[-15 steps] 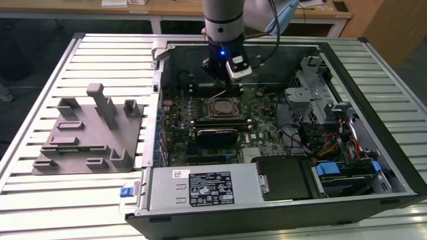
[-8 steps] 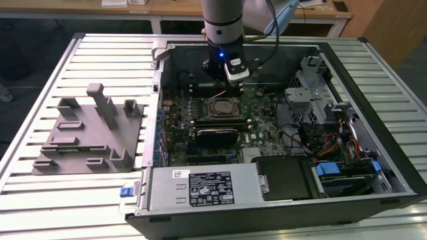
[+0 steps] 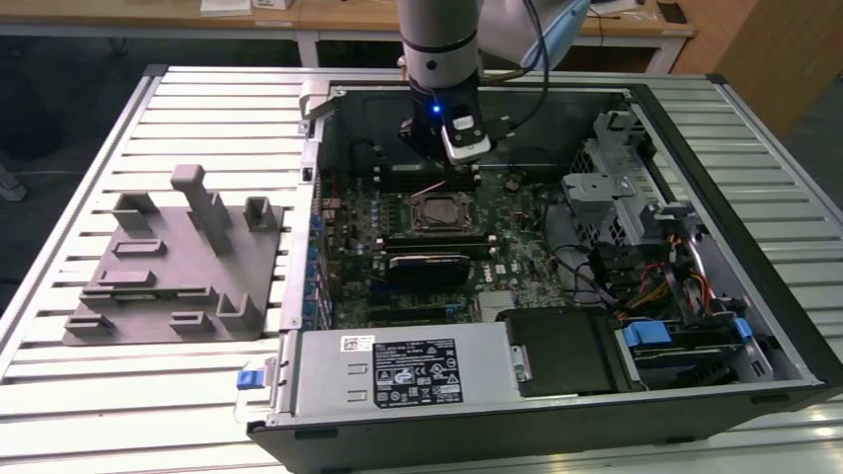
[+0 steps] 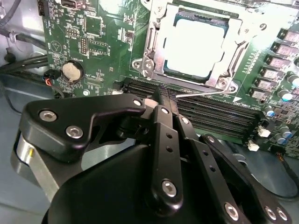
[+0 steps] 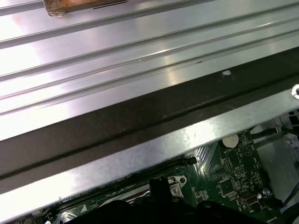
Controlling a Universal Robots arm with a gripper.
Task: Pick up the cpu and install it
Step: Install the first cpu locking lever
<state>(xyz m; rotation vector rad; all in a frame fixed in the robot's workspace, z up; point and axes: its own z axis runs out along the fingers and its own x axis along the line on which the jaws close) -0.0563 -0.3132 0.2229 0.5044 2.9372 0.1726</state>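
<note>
We see our claw pinched together, holding nothing. The cpu lies flat in its socket on the board, just beyond the claw's tips.

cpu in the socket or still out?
In. The cpu lies flat inside the socket frame in the second wrist view. The gripper, fingers closed and empty, sits beside it over the memory slots.

I see a workshop or a lab for computer assembly: an open computer case lies on a slatted metal table, a grey fixture block beside it, and wooden desks stand behind.
</note>
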